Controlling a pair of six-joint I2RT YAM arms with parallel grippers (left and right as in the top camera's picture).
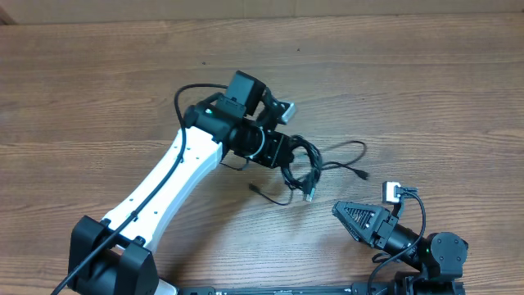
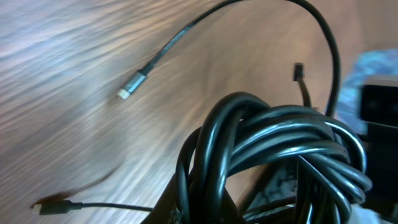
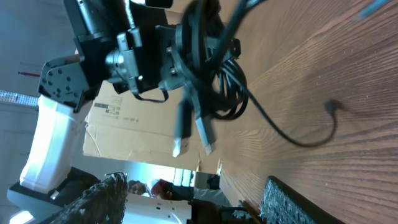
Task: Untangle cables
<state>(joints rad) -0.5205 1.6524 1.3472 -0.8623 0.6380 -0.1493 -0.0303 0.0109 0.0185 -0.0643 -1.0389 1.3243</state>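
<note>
The cables [image 1: 300, 168] form a tangled black bundle lifted a little off the wooden table at its centre. My left gripper [image 1: 285, 157] is shut on that bundle, which fills the left wrist view as thick glossy loops [image 2: 280, 149]. A loose strand runs right to a small plug [image 1: 362, 174], and another ends in a silver plug [image 2: 127, 93]. In the right wrist view the bundle [image 3: 208, 68] hangs with two plug ends [image 3: 180, 140] dangling. My right gripper [image 1: 348, 217] stands open near the front right, apart from the cables, with nothing between its fingers [image 3: 99, 199].
The left arm [image 1: 164, 184] stretches diagonally from the front left to the centre. A cardboard box [image 3: 124, 124] shows beyond the table in the right wrist view. A thin cable end [image 1: 255, 189] lies on the wood below the bundle.
</note>
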